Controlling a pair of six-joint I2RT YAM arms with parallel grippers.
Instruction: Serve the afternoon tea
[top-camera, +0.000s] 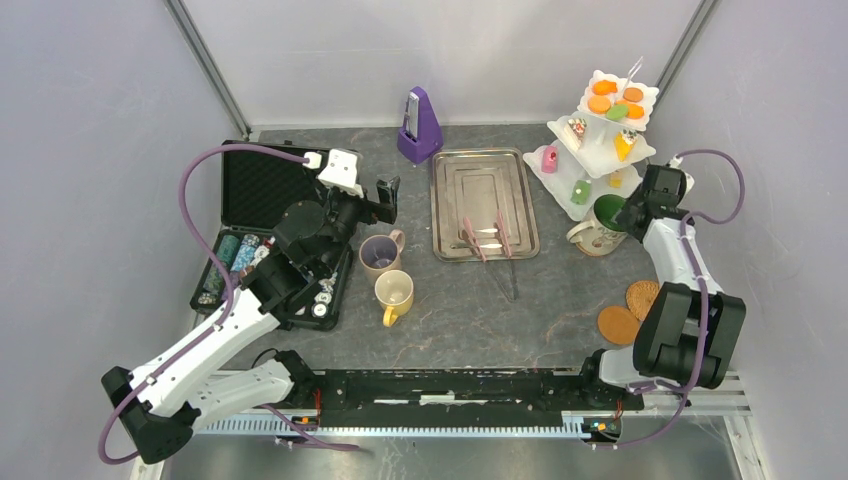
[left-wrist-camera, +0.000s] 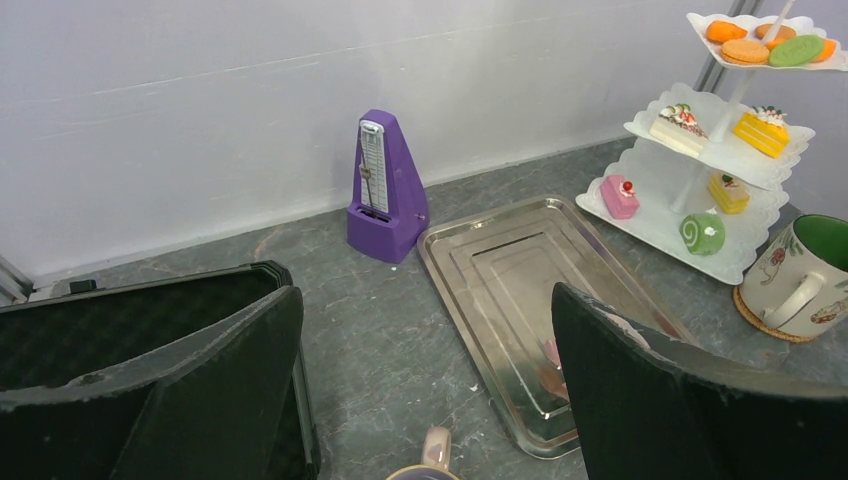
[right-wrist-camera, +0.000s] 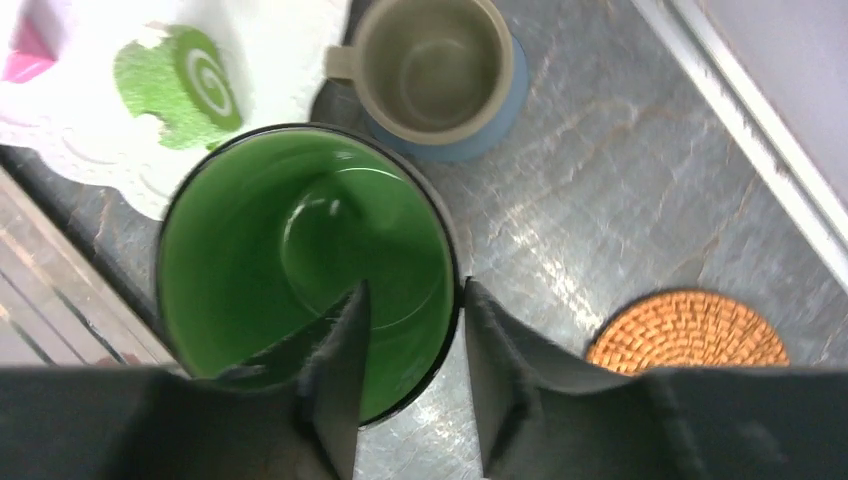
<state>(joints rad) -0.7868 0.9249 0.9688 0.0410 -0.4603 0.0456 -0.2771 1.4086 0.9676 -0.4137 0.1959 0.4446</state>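
Note:
The big green mug (top-camera: 603, 222) stands on a cork coaster in front of the white three-tier stand (top-camera: 598, 150), which holds several orange, green and pink pastries. My right gripper (top-camera: 628, 215) is open over the mug's rim (right-wrist-camera: 300, 250). One finger is inside the mug, the other outside, with a gap to the wall. The olive mug (right-wrist-camera: 430, 65) stands just beyond, beside a green roll pastry (right-wrist-camera: 178, 85). My left gripper (top-camera: 385, 195) is open and empty above the mauve mug (top-camera: 380, 255), whose handle (left-wrist-camera: 432, 450) shows in the left wrist view. The yellow mug (top-camera: 393, 295) stands nearer.
A metal tray (top-camera: 483, 203) with tongs lies mid-table. The purple metronome (top-camera: 420, 125) stands behind it. An open black case (top-camera: 262, 190) with poker chips lies at the left. Two bare cork coasters (top-camera: 630, 312) lie by the right arm, and one shows in the right wrist view (right-wrist-camera: 685, 330).

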